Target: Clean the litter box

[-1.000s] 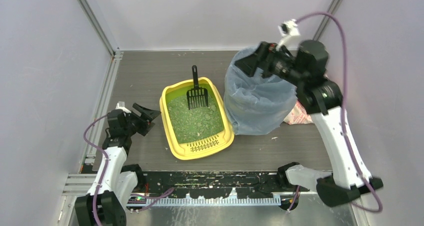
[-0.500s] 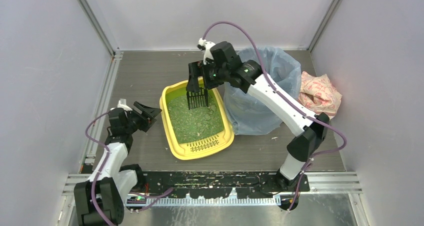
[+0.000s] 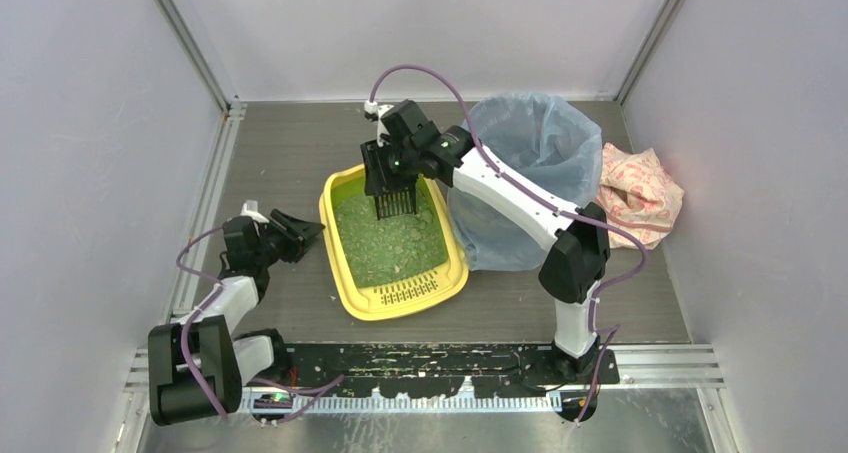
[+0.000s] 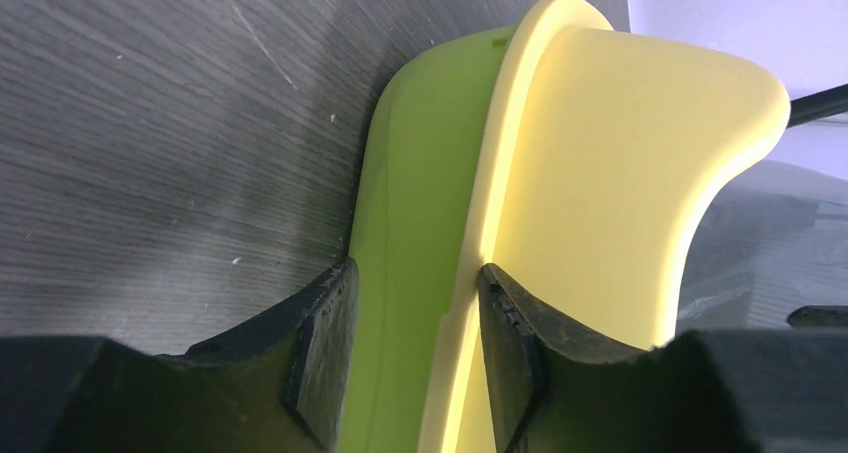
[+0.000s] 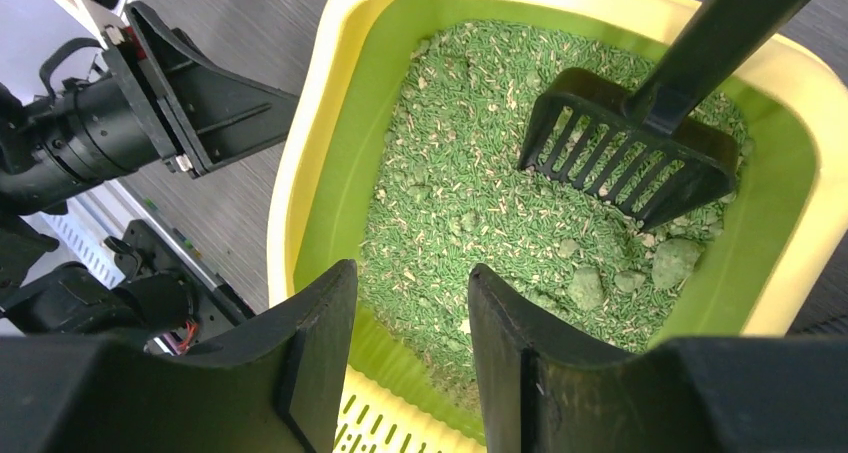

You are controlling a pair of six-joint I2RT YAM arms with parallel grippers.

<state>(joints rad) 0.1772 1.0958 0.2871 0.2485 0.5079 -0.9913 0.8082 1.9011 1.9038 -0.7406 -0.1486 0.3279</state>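
Note:
The yellow litter box [image 3: 345,283] lies mid-table with green litter [image 3: 388,241] inside. Its slotted grate [image 3: 405,291] is at the near end. A black slotted scoop [image 3: 398,205] rests with its head in the litter at the far end, beside some clumps [image 5: 675,261]. My right gripper [image 3: 383,181] hovers over that far end, open, with only litter seen between its jaws [image 5: 412,273]. The scoop [image 5: 625,158] lies apart from them to the upper right. My left gripper [image 3: 305,231] sits at the box's left rim [image 4: 590,173]. Its jaws [image 4: 418,271] are closing on that rim.
A tall bin lined with a blue bag [image 3: 520,188] stands right beside the box's right side. A pink patterned bundle [image 3: 640,193] lies beside the bin against the right wall. Walls close in the table on three sides.
My right arm swung left from over the bin to the box's far end, and its jaws narrowed. My left gripper slid onto the box's left rim and began closing on it.

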